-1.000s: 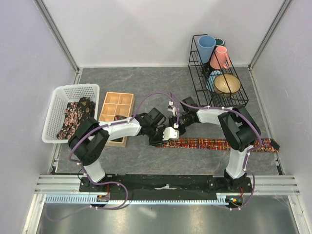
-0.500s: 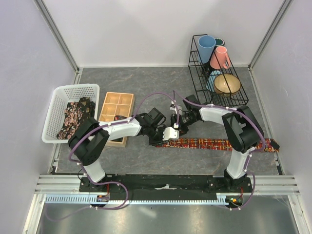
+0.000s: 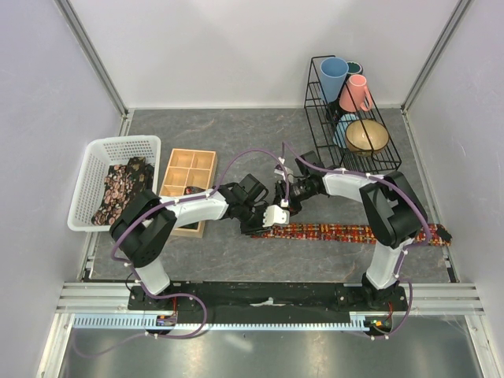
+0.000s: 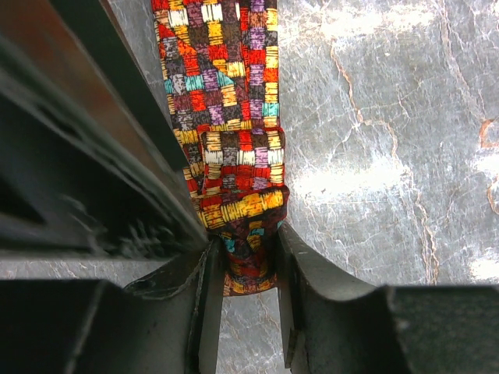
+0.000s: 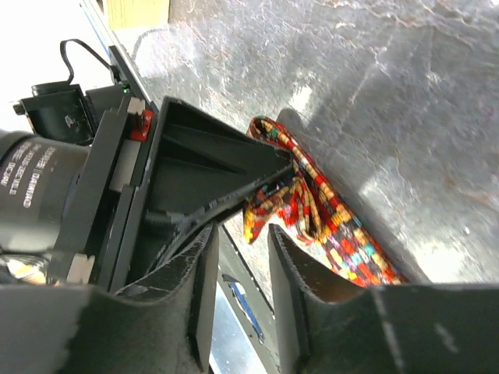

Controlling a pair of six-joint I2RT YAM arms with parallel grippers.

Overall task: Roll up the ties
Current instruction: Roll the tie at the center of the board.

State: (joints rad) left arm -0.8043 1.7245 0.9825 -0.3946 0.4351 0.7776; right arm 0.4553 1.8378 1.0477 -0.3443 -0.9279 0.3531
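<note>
One tie (image 3: 354, 233), patterned in red, orange and yellow squares, lies flat across the table from the middle to the right edge. Its left end is folded over on itself (image 4: 238, 175). My left gripper (image 3: 268, 224) (image 4: 248, 238) is shut on that folded end, which is pinched between both fingers. My right gripper (image 3: 283, 201) (image 5: 242, 230) hovers just behind it and is open, with only table showing in the narrow gap. The tie's curled end (image 5: 290, 204) lies just past its fingertips. More ties (image 3: 120, 189), dark with a small floral print, lie in the basket.
A white plastic basket (image 3: 90, 157) sits at the far left, with a wooden compartment tray (image 3: 187, 183) beside it. A black wire rack (image 3: 350, 118) holding cups and a bowl stands at the back right. The two wrists are close together at mid-table.
The right wrist has risen slightly, and its jaws widened briefly, then narrowed. The left gripper and the tie have stayed put.
</note>
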